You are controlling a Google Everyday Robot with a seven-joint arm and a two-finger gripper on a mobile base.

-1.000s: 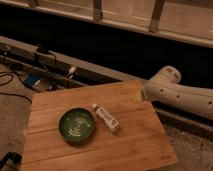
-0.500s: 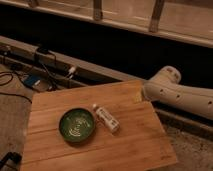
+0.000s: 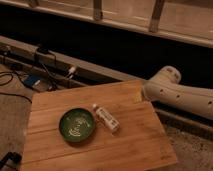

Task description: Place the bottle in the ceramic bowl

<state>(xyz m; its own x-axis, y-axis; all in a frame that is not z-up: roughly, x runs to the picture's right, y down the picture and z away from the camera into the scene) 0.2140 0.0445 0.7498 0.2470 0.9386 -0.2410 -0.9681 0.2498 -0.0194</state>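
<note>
Lying on its side just right of centre in the camera view, the bottle points its white cap up-left, toward the rim of the ceramic bowl, which sits just beside it, left of centre, with nothing in it. The two look close but apart. I judge the bottle light, stiff and smooth, likely to roll or skid if nudged. A hold across its middle, square to its long axis, looks safest. The bowl is glazed and hard, so the bottle should be lowered, not dropped.

Only a white arm segment shows at right. The gripper is outside the frame, so whether it is apart or closed cannot be told.

Both things rest on a slatted wooden surface. Cables trail at upper left, a dark recess runs behind, and speckled floor shows lower right.
</note>
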